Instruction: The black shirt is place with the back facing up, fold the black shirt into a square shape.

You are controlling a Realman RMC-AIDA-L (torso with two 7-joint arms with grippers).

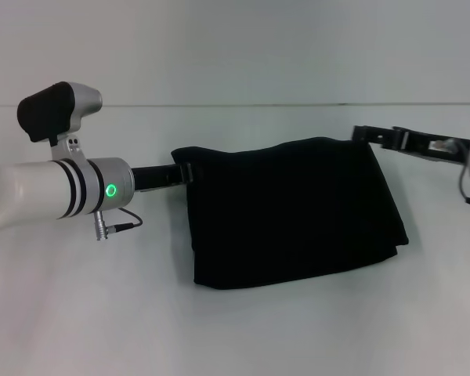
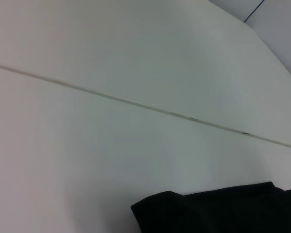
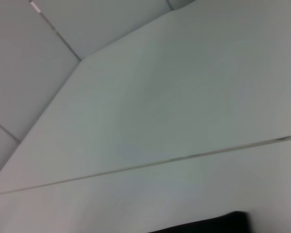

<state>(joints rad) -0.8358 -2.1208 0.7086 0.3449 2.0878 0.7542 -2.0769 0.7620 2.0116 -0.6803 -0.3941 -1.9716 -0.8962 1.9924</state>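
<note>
The black shirt (image 1: 290, 211) lies folded into a rough rectangle in the middle of the white table (image 1: 243, 329), plain side up, no lettering showing. Its far edge runs between my two grippers and looks slightly raised. My left gripper (image 1: 182, 172) is shut on the far left corner of the cloth. At the far right corner, my right gripper (image 1: 362, 135) is open above the cloth. A dark strip of the shirt (image 2: 218, 211) shows in the left wrist view, and only a sliver of the shirt (image 3: 208, 225) in the right wrist view. Neither wrist view shows fingers.
The white table top (image 2: 87, 160) stretches around the shirt on every side. A thin seam line (image 2: 136, 103) crosses the table behind the shirt. My left arm's white forearm with its green light (image 1: 110, 189) reaches in low from the left.
</note>
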